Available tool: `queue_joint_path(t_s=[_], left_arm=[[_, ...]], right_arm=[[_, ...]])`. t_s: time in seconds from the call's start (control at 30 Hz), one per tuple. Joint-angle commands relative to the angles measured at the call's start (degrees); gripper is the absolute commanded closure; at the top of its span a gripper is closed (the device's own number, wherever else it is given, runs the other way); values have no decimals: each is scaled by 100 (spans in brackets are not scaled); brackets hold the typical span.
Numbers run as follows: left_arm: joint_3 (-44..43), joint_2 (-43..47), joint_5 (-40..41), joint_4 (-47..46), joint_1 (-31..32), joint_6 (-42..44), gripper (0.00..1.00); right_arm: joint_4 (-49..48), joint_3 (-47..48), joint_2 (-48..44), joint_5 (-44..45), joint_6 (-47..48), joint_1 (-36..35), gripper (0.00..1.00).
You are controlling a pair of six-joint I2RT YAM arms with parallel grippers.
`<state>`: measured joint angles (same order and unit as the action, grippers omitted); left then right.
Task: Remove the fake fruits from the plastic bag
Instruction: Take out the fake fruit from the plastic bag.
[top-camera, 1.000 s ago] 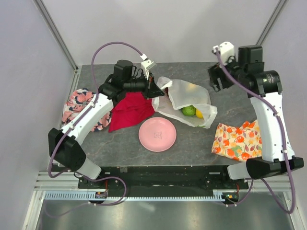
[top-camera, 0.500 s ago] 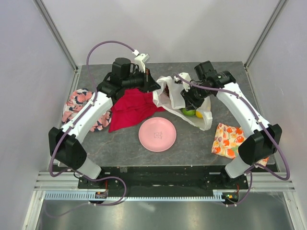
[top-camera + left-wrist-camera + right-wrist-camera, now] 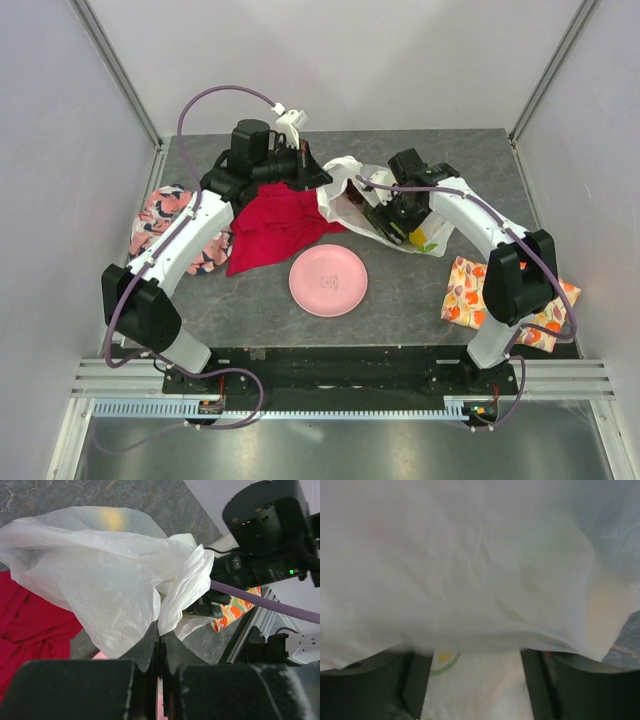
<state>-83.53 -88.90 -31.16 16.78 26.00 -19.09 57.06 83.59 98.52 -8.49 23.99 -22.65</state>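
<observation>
The plastic bag (image 3: 342, 190) lies crumpled at the table's middle back. My left gripper (image 3: 322, 180) is shut on its left edge and holds that edge lifted; in the left wrist view the jaws (image 3: 160, 632) pinch the white film (image 3: 100, 565). A yellow fruit shows faintly through the film (image 3: 111, 517). My right gripper (image 3: 396, 222) is down in the bag's mouth. A yellow fruit (image 3: 420, 239) shows beside it; a bit of green and something dark red also show in the bag. In the right wrist view the gripper (image 3: 475, 680) is open, with blurred bag film (image 3: 470, 580) draped over and between the fingers (image 3: 417, 680).
A pink plate (image 3: 328, 281) sits in front of the bag. A red cloth (image 3: 270, 225) lies left of the bag under my left arm. A floral cloth (image 3: 165, 215) is at the far left. A fruit-printed orange cloth (image 3: 480, 295) lies at the right.
My right arm has swung in from the back right and come down into the bag. My left gripper keeps its hold.
</observation>
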Motion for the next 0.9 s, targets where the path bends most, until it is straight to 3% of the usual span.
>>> queue_joint_path(t_s=[0.0,0.4,0.43,0.5,0.57,0.67,0.87], left_arm=[[91,-57,-259,-219,-7,81,98],[205,-180,-400,-263,-7,230,98],[196,-189,-400,-271,-7,239,98],[179,-198,-391,-271,-7,248,98],[161,-233,-356,-297,-7,248,99],[135,-303,-338,-359,-7,213,98],[-172,-514,-163,-394,-7,257,98]], right_arm=[[-766,288,394,814,-641,15,23],[-907,1115,1925,989,-852,33,18],[-916,1150,1978,1033,-843,42,19],[-916,1151,2005,1200,-799,59,33],[-933,1133,1717,1253,-755,94,48],[-916,1072,910,1096,-685,156,58],[-363,1072,-927,-433,-448,69,61]])
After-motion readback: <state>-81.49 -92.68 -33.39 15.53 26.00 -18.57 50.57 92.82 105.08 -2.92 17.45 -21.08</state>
